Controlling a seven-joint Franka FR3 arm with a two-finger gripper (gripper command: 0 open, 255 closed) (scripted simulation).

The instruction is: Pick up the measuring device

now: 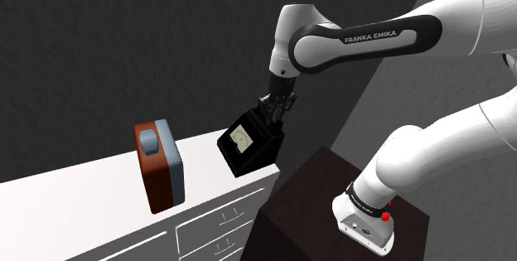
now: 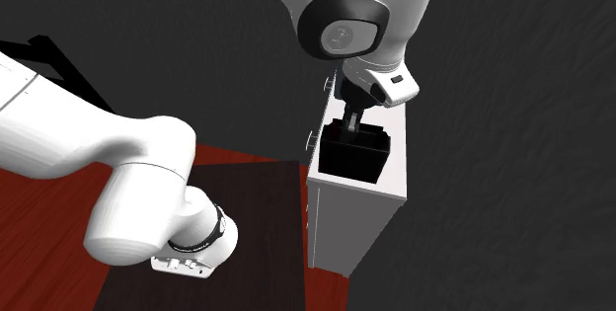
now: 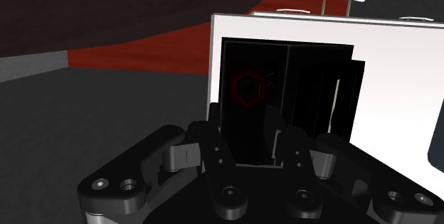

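One black measuring device [image 1: 247,147] in the claw [image 1: 274,120], one brown box [image 1: 157,166] nearby.

Reddish-brown box [image 1: 157,166] on white cabinet [image 1: 66,193]; red floor [image 2: 39,235].

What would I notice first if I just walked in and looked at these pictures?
Probably the big white arm sweeping in from the shoulder view's right, its black gripper clasping a tilted black device with a pale screen at the end of the white counter. Next, the red-brown box with a grey knob standing on that counter, to the shoulder view's left of the device.
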